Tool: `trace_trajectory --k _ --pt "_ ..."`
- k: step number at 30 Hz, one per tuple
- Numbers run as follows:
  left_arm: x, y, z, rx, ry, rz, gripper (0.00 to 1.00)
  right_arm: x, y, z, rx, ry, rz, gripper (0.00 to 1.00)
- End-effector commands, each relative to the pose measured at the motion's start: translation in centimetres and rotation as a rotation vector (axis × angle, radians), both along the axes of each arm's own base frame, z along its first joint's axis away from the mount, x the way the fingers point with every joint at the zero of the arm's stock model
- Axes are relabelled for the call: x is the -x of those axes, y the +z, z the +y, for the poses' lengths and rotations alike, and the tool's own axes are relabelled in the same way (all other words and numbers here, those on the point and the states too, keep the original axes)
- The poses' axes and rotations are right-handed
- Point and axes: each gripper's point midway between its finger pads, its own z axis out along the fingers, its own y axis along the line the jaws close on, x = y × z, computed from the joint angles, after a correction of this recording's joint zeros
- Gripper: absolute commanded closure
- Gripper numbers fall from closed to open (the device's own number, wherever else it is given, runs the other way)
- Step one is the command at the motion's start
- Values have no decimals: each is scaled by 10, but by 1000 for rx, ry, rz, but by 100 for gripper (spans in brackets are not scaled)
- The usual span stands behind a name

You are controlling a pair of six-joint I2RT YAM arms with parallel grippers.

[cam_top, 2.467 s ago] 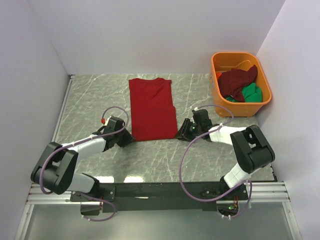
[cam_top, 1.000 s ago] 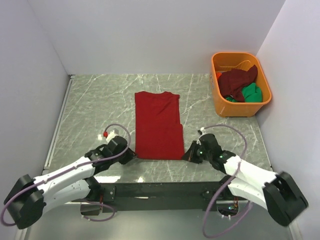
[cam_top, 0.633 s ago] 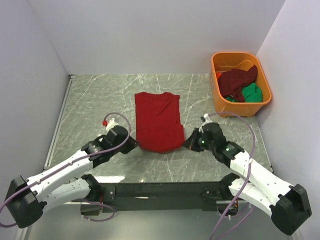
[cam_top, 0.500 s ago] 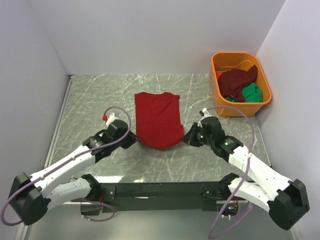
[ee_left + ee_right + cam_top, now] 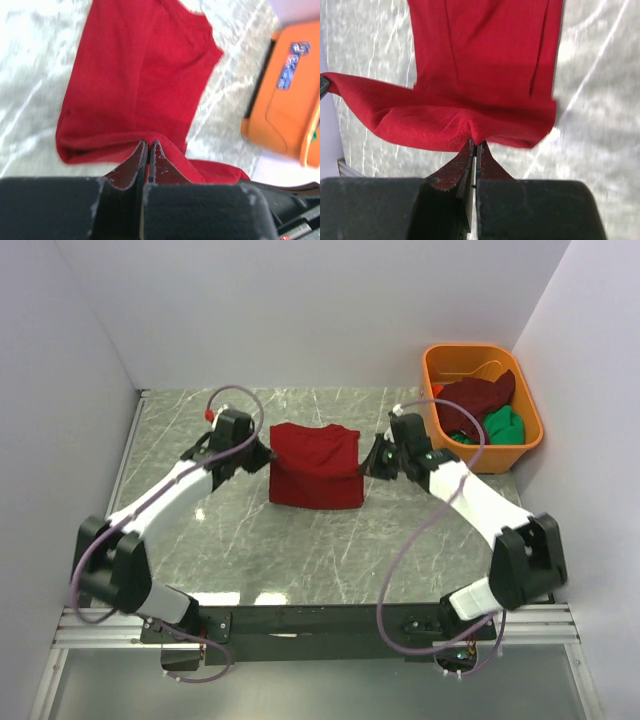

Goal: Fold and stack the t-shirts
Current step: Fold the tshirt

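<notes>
A bright red t-shirt (image 5: 315, 468) lies in the middle of the marble table, its near half lifted and doubled back over the far half. My left gripper (image 5: 263, 453) is shut on the shirt's left corner, and the pinched red cloth (image 5: 135, 75) shows at the left gripper's (image 5: 148, 145) tips. My right gripper (image 5: 373, 458) is shut on the right corner, and the hem (image 5: 480, 120) bunches at the right gripper's (image 5: 476, 145) tips. A dark maroon t-shirt (image 5: 475, 400) and a green t-shirt (image 5: 503, 425) lie crumpled in the tub.
The orange plastic tub (image 5: 482, 462) stands at the back right, close to my right arm; its side (image 5: 285, 115) shows in the left wrist view. White walls close in the left, back and right. Grey marble table (image 5: 200, 530) stretches in front of the shirt.
Both grippers have travelled from the near edge toward the back, carrying the shirt's lower hem up and over. The shirt went from flat and long to doubled and short.
</notes>
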Motion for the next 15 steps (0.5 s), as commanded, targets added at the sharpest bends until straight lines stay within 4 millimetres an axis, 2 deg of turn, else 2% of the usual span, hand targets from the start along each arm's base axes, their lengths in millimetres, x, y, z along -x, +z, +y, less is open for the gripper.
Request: trace_trajectory --k 1,2,3,4,5,6,8,9,10,12,13,14,15 --pt "-42 10 -6 -16 -32 -48 99 -39 13 8 -28 26 -42 100" --pt "-49 7 -6 -20 -29 -41 100 -45 14 10 -39 33 -40 100" --pt "-59 14 -9 -16 -35 -56 100 -59 13 10 -40 25 -37 100" --pt "-69 -1 -8 -33 -26 -28 100 -65 13 11 -42 23 -38 100" --pt "-75 -4 -8 -34 -20 -18 100 -76 24 14 -54 27 -58 100" --pt "-83 -4 -8 -33 -18 -22 100 -84 12 14 -49 27 -29 100" --pt "-100 -8 -8 -33 -7 -19 100 -97 12 15 -51 24 -29 100" --pt "-111 0 -9 -26 -1 -42 100 -110 10 16 -55 21 -28 100" --pt "-117 -11 -9 -21 -8 -20 100 -116 9 15 -57 18 -23 100" --pt "-128 -12 -8 -17 -1 -23 100 -132 16 17 -78 15 -37 100" --pt "-139 -13 -7 -9 -1 -25 100 -140 6 13 -82 8 -17 100" --pt "-145 -14 -7 -3 -3 -28 99 -145 5 13 -91 7 -11 100" --pt "-155 -6 -7 8 -7 -50 100 -154 5 15 -99 7 -15 100"
